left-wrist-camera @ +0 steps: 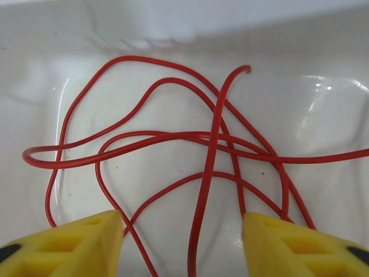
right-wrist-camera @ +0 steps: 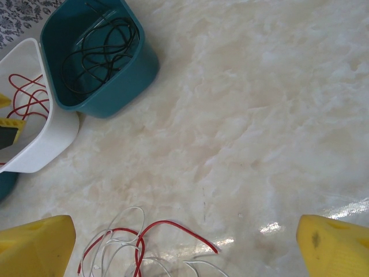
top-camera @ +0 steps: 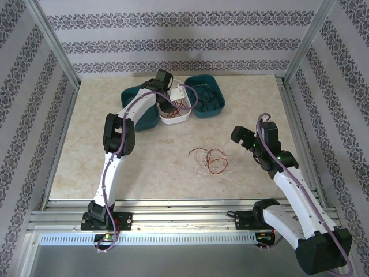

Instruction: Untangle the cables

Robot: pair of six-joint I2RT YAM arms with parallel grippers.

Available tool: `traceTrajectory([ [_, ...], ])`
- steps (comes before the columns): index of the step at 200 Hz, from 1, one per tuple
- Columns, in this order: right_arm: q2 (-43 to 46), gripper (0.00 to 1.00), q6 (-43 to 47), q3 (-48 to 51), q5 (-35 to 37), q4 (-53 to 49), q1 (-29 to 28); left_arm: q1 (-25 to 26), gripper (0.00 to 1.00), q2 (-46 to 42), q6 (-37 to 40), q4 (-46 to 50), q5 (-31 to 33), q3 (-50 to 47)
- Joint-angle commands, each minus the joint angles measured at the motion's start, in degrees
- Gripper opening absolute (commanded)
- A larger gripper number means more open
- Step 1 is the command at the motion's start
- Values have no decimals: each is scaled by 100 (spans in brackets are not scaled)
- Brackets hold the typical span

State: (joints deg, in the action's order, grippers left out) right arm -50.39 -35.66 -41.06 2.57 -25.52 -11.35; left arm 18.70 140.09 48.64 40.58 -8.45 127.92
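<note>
A loose tangle of red and white cables (top-camera: 211, 161) lies on the table (top-camera: 155, 170), right of centre and nearer than the bins. In the right wrist view, its red and white loops (right-wrist-camera: 138, 249) cross one another at the near edge.

Red cable (left-wrist-camera: 213, 138) lies looped on the floor of the white bin (left-wrist-camera: 173, 23), with strands crossing several times. It may be one length or several, and the close view does not settle it. In the top view the white bin (top-camera: 176, 120) sits at the far middle of the table between two teal bins. The right teal bin (top-camera: 217, 107) holds a coil of black cables (right-wrist-camera: 98, 55). The left teal bin (top-camera: 147, 119) is largely covered by the left arm.

The left gripper (left-wrist-camera: 181, 218) hangs low inside the white bin with its yellow fingers (left-wrist-camera: 75, 245) apart. One red strand runs up between them, pinched by neither.

The right gripper (right-wrist-camera: 185, 231) hovers over bare table just right of the loose tangle, jaws spread wide and holding nothing. From above, it (top-camera: 242, 139) is well apart from the bins.
</note>
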Motion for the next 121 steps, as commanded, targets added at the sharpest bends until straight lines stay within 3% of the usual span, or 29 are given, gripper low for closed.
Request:
traceTrajectory([
  [1,50,98,66,-43,66,-75,39,34,64,-690,-141,-65,-308,-109],
  [64,152,98,48,36,55,-94,39,37,75,-1768,-650,-279,-804,-833],
  [121,220,98,45,-23,-55,-484,-42,252,86,-3473,-3564,-1351,-490,-2799],
])
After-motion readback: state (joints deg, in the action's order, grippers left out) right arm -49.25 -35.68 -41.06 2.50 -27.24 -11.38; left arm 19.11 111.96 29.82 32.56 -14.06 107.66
